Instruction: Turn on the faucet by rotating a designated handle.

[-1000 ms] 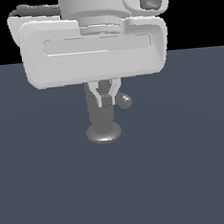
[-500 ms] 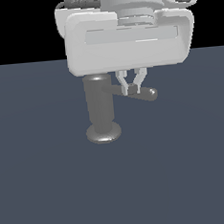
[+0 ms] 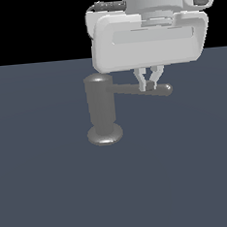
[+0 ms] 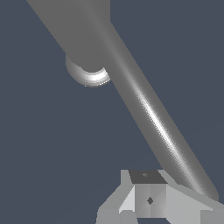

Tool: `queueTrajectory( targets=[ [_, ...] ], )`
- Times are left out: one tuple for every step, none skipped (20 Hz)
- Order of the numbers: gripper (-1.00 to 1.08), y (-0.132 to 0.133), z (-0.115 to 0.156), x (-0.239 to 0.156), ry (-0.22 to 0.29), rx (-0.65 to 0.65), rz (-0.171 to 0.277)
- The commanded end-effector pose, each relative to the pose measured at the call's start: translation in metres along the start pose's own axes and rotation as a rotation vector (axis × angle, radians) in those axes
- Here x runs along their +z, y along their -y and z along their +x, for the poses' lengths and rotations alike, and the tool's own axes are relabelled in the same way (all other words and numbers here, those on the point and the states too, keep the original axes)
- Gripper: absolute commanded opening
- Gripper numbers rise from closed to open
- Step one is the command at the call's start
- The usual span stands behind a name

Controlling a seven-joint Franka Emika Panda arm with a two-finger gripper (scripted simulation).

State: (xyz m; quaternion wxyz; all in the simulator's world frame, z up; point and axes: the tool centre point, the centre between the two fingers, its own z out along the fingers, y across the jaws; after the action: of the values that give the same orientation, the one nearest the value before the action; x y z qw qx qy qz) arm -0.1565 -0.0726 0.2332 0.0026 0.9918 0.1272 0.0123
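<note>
The faucet [image 3: 101, 109] is a dull grey upright cylinder with a domed top on a round disc base. Its handle [image 3: 140, 89], a thin grey rod with a rounded tip, sticks out towards the exterior view's right. My gripper [image 3: 149, 86] hangs from above with its fingers close together, and their tips rest against the rod near its outer end. In the wrist view the handle [image 4: 148, 113] runs slantwise from the faucet body [image 4: 74, 30] past the shut fingertips [image 4: 148, 194], which press its side and do not enclose it.
The faucet stands on a flat dark blue-grey floor [image 3: 54, 189]. The large white gripper body [image 3: 148, 39] hangs just above the faucet's top and handle. No other object is in view.
My gripper has moved towards the exterior view's right. The handle has swung with it, from a short foreshortened stub to a long rod pointing right.
</note>
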Motion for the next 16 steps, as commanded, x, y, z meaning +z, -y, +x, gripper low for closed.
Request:
queueTrajectory(
  targets=[
    [-1.0, -0.012, -0.005, 0.011, 0.024, 0.009, 0.008],
    [-1.0, -0.017, -0.004, 0.011, 0.024, 0.009, 0.008],
    [-1.0, -0.021, -0.004, 0.011, 0.024, 0.009, 0.008],
    [-1.0, -0.025, -0.003, 0.011, 0.024, 0.009, 0.008],
    [-1.0, -0.029, -0.002, 0.011, 0.024, 0.009, 0.008],
    [-1.0, -0.033, -0.002, 0.011, 0.024, 0.009, 0.008],
    [-1.0, -0.037, -0.001, 0.011, 0.024, 0.009, 0.008],
    [-1.0, -0.041, 0.0, 0.011, 0.024, 0.009, 0.008],
    [-1.0, -0.045, 0.001, 0.011, 0.024, 0.009, 0.008],
    [-1.0, -0.045, 0.001, 0.011, 0.024, 0.009, 0.008],
    [-1.0, -0.032, 0.014, -0.001, -0.005, -0.023, -0.004],
    [-1.0, -0.034, 0.016, -0.001, -0.004, -0.022, -0.004],
    [-1.0, -0.037, 0.019, -0.001, -0.004, -0.021, -0.003],
    [-1.0, -0.038, 0.021, -0.001, -0.004, -0.021, -0.003],
    [-1.0, -0.041, 0.023, 0.0, -0.003, -0.02, -0.003],
    [-1.0, -0.043, 0.026, 0.0, -0.002, -0.02, -0.003]
  ],
)
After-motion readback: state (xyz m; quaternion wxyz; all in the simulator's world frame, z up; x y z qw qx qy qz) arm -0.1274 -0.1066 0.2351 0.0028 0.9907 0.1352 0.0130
